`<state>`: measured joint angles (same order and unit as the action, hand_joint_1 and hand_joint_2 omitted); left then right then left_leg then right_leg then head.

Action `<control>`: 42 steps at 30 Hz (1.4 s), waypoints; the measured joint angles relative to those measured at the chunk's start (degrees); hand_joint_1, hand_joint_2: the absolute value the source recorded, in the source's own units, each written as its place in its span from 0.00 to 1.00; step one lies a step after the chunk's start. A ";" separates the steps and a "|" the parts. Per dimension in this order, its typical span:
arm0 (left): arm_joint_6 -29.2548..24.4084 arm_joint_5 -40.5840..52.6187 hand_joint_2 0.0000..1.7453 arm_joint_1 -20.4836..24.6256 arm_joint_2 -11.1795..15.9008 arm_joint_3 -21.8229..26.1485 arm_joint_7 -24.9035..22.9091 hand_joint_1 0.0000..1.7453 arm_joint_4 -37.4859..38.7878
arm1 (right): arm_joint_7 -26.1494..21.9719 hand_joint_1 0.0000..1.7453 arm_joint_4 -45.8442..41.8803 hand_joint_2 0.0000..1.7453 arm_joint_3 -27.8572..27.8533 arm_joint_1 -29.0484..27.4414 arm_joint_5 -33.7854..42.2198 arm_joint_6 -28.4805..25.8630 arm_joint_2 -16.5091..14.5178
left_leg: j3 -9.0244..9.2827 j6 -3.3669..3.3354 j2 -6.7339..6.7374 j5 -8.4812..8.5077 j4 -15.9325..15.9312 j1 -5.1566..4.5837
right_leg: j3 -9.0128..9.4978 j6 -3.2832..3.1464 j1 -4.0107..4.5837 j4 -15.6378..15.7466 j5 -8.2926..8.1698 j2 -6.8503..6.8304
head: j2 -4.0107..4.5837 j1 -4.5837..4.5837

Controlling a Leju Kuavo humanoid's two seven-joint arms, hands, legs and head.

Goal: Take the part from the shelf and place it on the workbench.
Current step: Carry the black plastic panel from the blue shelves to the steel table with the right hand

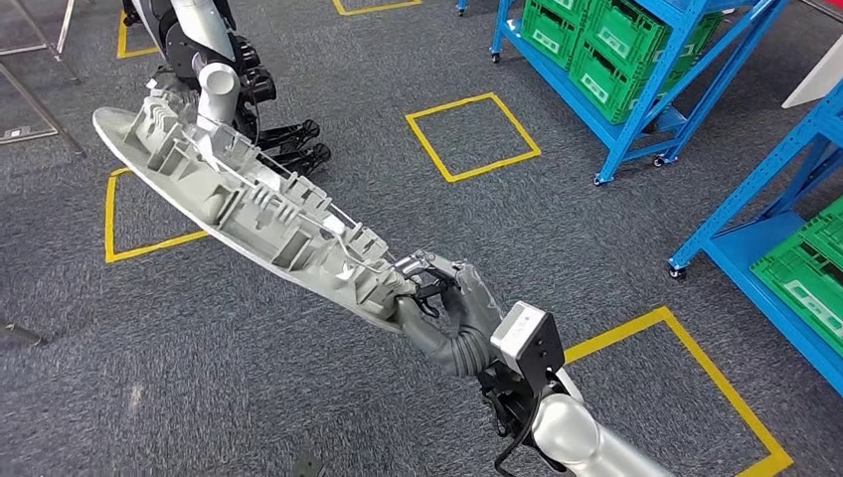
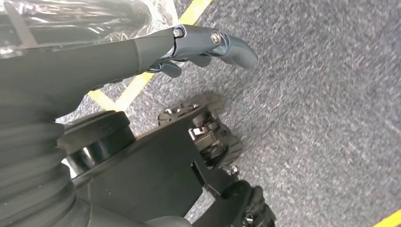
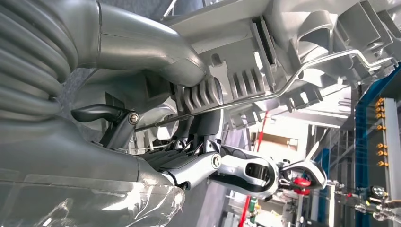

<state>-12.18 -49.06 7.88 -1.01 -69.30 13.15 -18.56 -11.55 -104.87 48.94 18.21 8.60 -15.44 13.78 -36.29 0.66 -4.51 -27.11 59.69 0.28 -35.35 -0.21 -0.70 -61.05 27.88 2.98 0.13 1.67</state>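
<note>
The part (image 1: 249, 199) is a long, pale grey plastic moulding with ribs, clips and a thin wire rod along it. It hangs in the air over the carpet, reaching from the centre to the upper left in the head view. My right hand (image 1: 447, 298) grips its near end, fingers wrapped over the ribbed edge. Up close, the right wrist view has the part (image 3: 293, 47) lying across my right hand (image 3: 189, 161), thumb on one side and dark fingers on the other. My left hand (image 2: 189, 45) hangs above the carpet with its fingers stretched out and nothing in them.
A blue shelf rack (image 1: 636, 119) with green crates (image 1: 596, 50) stands at the back right. A second blue rack (image 1: 765, 219) with a green crate is at the right edge. Yellow taped squares (image 1: 472, 134) mark the grey carpet. Metal frame legs (image 1: 45, 99) stand far left.
</note>
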 joint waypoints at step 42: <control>-0.04 -0.15 1.00 0.44 0.45 -0.14 -0.68 0.00 0.00 | -0.27 1.00 -0.34 1.00 -0.02 1.59 -0.01 0.86 -0.28 | -4.33 2.87 4.35 -1.57 8.45 1.01 | 2.05 -0.91 -0.37 1.70 0.31 -5.28 | 0.00 -0.63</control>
<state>-12.22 -49.21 8.31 -0.56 -69.44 12.47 -18.56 -11.82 -105.22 48.92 19.81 8.58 -14.57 13.50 -40.62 3.53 -0.16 -28.68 68.13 1.29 -33.30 -1.12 -1.07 -59.34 28.20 -2.30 0.13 1.04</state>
